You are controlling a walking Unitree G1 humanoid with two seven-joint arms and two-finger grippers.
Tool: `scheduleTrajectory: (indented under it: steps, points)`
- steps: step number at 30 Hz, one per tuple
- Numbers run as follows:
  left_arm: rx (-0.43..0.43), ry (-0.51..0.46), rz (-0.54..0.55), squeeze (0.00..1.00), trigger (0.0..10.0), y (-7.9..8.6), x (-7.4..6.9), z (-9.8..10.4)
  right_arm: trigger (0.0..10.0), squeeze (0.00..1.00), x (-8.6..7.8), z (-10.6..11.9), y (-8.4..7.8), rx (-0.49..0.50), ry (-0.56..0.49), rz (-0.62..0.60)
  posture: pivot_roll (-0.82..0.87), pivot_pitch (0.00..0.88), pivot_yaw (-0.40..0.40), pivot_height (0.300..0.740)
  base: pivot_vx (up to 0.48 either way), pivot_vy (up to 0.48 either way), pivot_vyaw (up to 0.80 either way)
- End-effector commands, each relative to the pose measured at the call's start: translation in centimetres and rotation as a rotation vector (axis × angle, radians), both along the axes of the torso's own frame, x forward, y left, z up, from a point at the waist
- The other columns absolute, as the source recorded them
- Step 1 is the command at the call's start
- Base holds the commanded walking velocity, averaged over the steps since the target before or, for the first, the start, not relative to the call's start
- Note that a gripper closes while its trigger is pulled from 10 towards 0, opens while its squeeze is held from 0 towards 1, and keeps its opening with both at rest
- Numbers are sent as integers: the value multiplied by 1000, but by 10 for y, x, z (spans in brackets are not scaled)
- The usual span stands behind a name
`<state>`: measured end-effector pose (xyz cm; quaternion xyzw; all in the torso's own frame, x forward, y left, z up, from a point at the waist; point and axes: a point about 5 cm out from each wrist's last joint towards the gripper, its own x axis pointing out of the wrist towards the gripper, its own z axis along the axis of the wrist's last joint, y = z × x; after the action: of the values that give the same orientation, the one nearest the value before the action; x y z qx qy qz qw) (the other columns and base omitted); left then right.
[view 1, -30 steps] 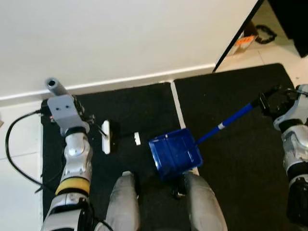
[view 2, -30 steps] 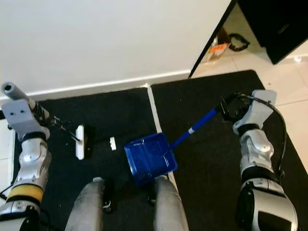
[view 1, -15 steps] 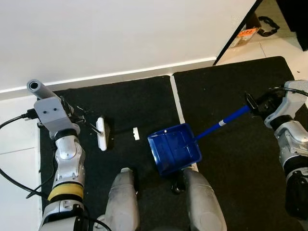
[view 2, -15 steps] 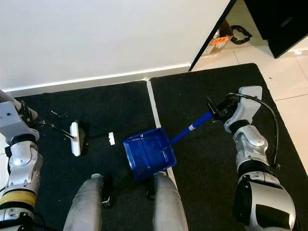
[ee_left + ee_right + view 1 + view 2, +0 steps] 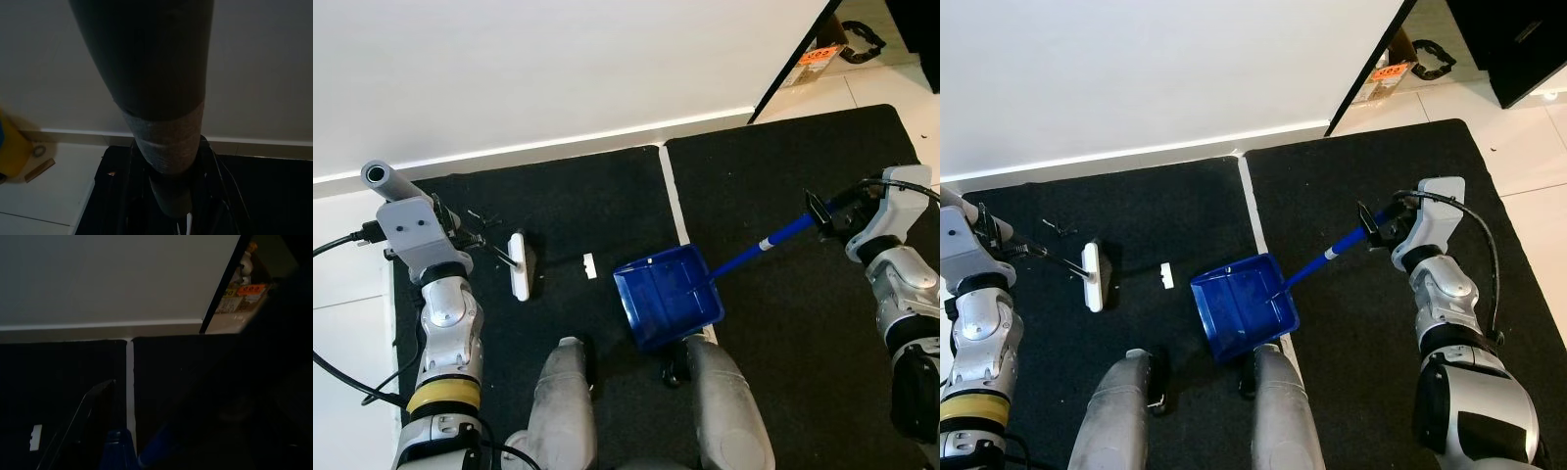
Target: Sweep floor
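So the robot is standing on two black mats (image 5: 578,215) with a sweeping tool in each hand. The right hand (image 5: 824,215) is gripping the end of the blue handle of the dustpan (image 5: 668,308), whose pan is sitting flat on the mat just ahead of the robot's feet, around 12 o'clock and a touch toward 1. The left hand (image 5: 460,227) is closed around the thick grey handle of the small brush (image 5: 520,265), with the white brush head resting on the mat out at about 10 o'clock. The little white scrap (image 5: 590,264) is lying on the mat between brush head and pan, nearer the pan but touching neither. Nothing seems to be in the pan yet, so I'd say the sweep is barely halfway: tools are lined up, but the scrap still needs pushing toward 3 o'clock into the pan.
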<state>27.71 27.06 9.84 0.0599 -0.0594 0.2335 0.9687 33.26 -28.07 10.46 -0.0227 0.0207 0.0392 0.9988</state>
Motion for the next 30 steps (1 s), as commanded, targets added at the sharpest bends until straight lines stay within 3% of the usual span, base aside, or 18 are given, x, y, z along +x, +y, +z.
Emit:
scheduleTrajectory:
  steps: [1,12,13,14,15,16,17,18,30]
  points:
    - [-7,99,35,0,10000,6,-14,-20,10000,0,-5,-5,-4,26,2,-25,147,399,-86,740,0,0,0]
    - [-4,99,39,0,10000,7,-16,-19,10000,0,-2,-5,2,32,0,3,150,401,-91,740,0,0,0]
    - [-4,100,40,0,10000,7,-16,-19,8314,0,-2,-6,4,33,5,8,151,398,-92,740,0,0,0]
    - [-4,101,41,0,10000,7,-16,-19,8314,0,-1,-6,4,34,9,11,151,398,-92,740,0,0,0]
    - [-5,100,42,0,10000,7,-16,-19,3725,0,-1,-7,5,36,10,15,151,398,-92,740,0,0,0]
    - [-5,100,42,0,10000,7,-16,-19,3725,0,-1,-7,5,36,10,15,151,398,-92,740,0,0,0]
    - [-5,100,42,0,10000,7,-16,-19,471,0,-1,-7,6,40,8,17,152,398,-92,740,0,0,0]
    - [-5,99,42,0,10000,7,-16,-19,0,0,-1,-7,6,45,5,19,152,398,-91,740,0,0,0]
    - [-5,99,35,0,10000,6,-16,-18,0,0,-1,-6,7,45,-2,25,155,396,-87,740,0,0,0]
